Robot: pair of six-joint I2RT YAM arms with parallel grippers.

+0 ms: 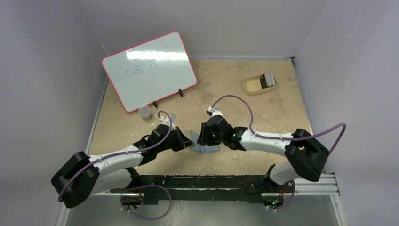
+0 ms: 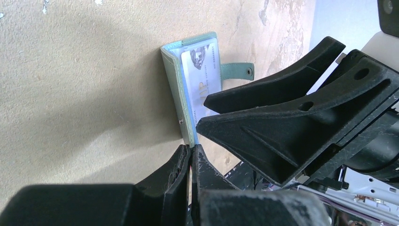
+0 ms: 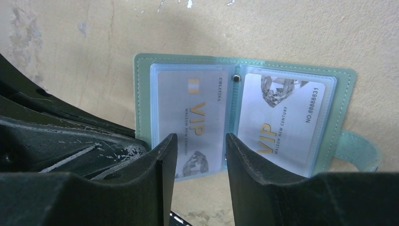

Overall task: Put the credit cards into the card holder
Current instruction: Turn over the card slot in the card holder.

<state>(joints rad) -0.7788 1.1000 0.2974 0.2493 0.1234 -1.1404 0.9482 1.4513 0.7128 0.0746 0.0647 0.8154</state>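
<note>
The card holder [image 3: 141, 94] lies open on the table, grey-green outside and light blue inside. It also shows in the top view [image 1: 209, 149] and in the left wrist view [image 2: 175, 89]. Two pale VIP credit cards sit in its clear pockets, one on the left [image 3: 193, 117] and one on the right [image 3: 282, 117]. My left gripper [image 2: 190, 151] is shut on the near edge of the holder's left cover, which stands up from the table. My right gripper [image 3: 201, 141] is open just above the holder's middle fold, holding nothing. The two grippers [image 1: 188, 141] [image 1: 202, 136] are close together.
A red-framed whiteboard [image 1: 149, 70] leans at the back left, with a small jar [image 1: 145, 112] in front of it. A tan tray [image 1: 254, 84] holding a grey item [image 1: 269, 79] sits at the back right. The holder's strap [image 3: 360, 150] sticks out to the right.
</note>
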